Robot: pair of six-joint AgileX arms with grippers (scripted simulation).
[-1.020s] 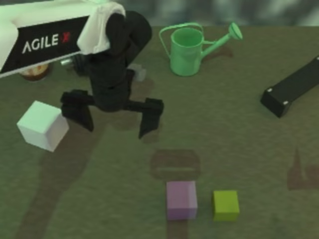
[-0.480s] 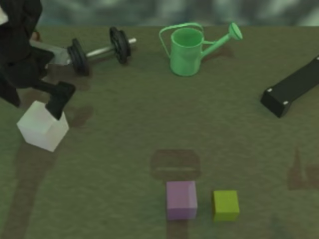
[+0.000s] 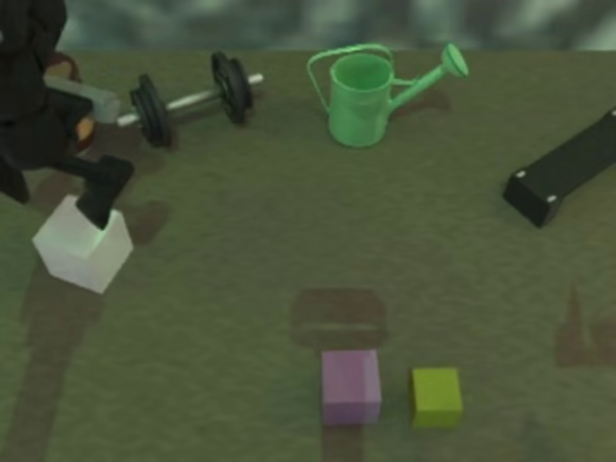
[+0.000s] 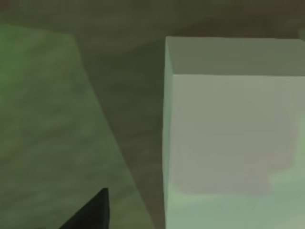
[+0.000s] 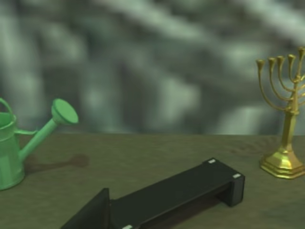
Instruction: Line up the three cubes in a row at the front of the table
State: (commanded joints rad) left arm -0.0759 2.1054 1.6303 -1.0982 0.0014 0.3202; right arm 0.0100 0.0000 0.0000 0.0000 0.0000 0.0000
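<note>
Left gripper (image 3: 58, 188) hangs right over the big pale mint-white cube (image 3: 83, 244) with its fingers spread wide apart, one black finger (image 3: 101, 191) low at the cube's top edge, and it holds nothing. From that big cube, the lilac-pink cube (image 3: 350, 386) and the small yellow-green cube (image 3: 436, 397) sit well apart toward the front of the table (image 3: 241, 318), side by side with a small gap. No writing shows anywhere, and the right gripper is out of the top view, so I cannot tell its fingers.
</note>
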